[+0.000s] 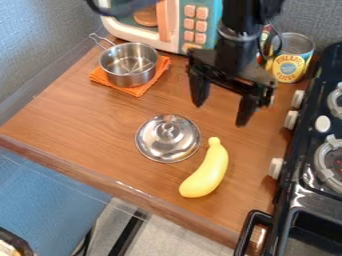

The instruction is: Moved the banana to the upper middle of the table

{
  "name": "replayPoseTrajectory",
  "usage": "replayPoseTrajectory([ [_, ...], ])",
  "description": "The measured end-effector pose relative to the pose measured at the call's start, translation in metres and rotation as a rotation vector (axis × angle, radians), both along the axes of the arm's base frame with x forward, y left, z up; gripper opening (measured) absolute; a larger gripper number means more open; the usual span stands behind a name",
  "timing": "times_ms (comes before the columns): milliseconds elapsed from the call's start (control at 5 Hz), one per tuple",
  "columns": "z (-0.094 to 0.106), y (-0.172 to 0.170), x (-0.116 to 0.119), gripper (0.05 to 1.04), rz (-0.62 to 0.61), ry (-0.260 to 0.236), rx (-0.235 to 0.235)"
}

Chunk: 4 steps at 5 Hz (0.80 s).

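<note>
Yellow banana [208,172] lies on bench [80,117], just beside metal lid [157,145]. My gripper [220,115] hangs over the wood, fingers spread apart.

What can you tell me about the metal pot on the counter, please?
The pot is small, round, open-topped and shiny silver, apparently metal, with a wire-like handle pointing up and left. It stands upright on an orange cloth, before the toy microwave. Its lid is off, and no food shows inside.
</note>
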State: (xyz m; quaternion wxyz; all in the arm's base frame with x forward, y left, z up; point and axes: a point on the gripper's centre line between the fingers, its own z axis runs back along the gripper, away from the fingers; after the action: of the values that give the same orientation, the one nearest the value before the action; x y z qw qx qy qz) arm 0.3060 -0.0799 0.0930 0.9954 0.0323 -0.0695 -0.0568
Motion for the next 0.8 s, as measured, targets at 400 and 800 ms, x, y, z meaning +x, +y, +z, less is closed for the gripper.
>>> replayPoseTrajectory([
  [400,-0.029,-0.008,-0.022,0.999,0.005,0.073,0.051],
  [800,-0.059,-0.015,-0.034,0.999,-0.006,0.139,0.044],
])
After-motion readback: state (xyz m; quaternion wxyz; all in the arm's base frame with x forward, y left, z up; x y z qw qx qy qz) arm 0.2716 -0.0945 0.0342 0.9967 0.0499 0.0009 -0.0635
